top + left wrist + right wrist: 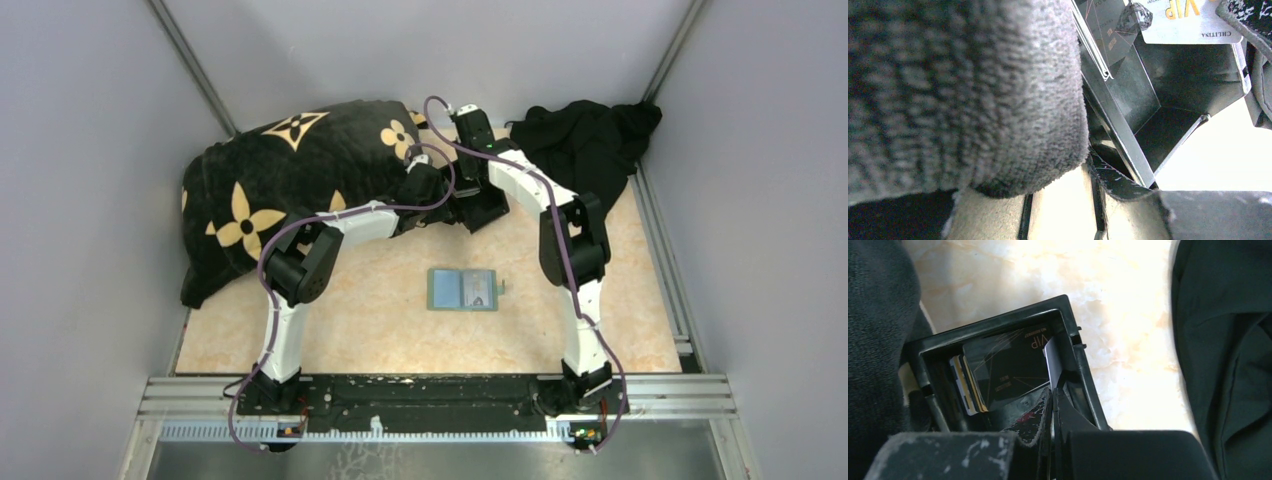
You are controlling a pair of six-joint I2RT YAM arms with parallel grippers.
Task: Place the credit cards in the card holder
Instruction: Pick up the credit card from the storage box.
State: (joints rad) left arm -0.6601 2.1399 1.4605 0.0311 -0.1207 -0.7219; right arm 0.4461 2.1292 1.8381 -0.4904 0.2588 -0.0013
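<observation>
At the far side of the table (pixel 380 320), both arms are bunched over the black box (pixel 1087 382) where the credit cards (pixel 968 385) stand on edge, so I read this as the pick step: no card is out yet. The card holder (pixel 463 289) lies flat and alone mid-table, well apart from the box. R wrist cam shows the right gripper (pixel 1055 395) with fingers narrow, almost touching, and a pale card (pixel 1050 357) running down btwn them, so it looks pinched on that one. A dark-faced VIP card (pixel 1008 370) leans just beside it. The left gripper (pixel 428 190) sits beside the box, prob. to steady it. On its own cam it looks only slightly open, one finger (pixel 1115 175) against the box wall, the other lost under the blanket (pixel 958 90). Next move, imo: lift the pale card straight up w/o dragging its neighbours, carry it to the holder and line its edge up w/ a slot. From overhead I can't tell whether the holder's pockets already hold anything, too small. Top cam also hides both claws behind the arms, and how many cards are in the box is unclear.
</observation>
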